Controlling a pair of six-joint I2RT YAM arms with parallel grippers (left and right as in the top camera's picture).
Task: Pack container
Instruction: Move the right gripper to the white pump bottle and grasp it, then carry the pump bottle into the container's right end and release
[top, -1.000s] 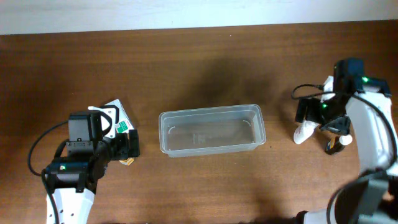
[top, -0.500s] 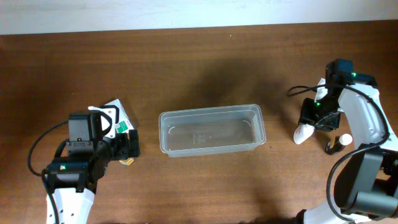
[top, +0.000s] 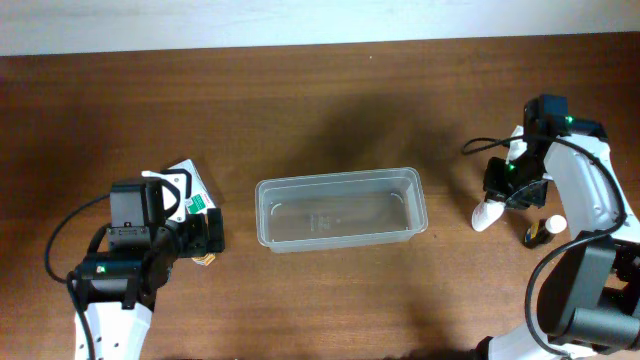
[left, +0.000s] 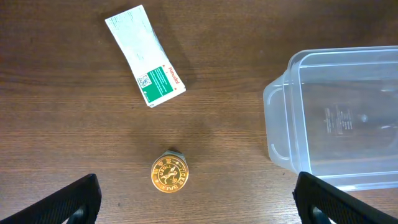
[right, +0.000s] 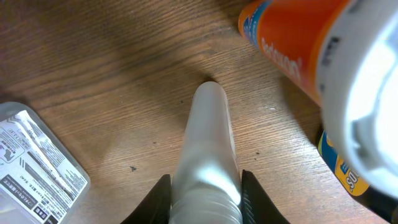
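Dark wood-grain table (top: 330, 110) fills my overhead view, and the container (top: 340, 208) sits at its middle, open side up, with nothing inside it.

On the left, a white-and-green packet (left: 146, 81) lies flat, and a gold-capped jar (left: 170, 173) stands nearer the arm. Both are apart from each other and from the container's rounded corner.

On the right, a white tube (right: 208, 143) lies on the wood. An orange bottle (right: 280, 31) is just beside its tip, and a crinkled clear packet (right: 37, 162) lies to the other side. A small bottle (top: 538, 231) lies near the arm's base.

The orange bottle's white cap is a blur close to the lens. A yellow-and-blue label (right: 341, 167) is cut off by the frame edge, and I cannot tell what it belongs to. From overhead, the right arm covers most of this cluster.

My left end effector (left: 199, 202) hangs released, fingers spread wide, touching nothing. My right end effector (right: 206, 194) is clenched on the white tube, a finger pressed against each side of its wide end.
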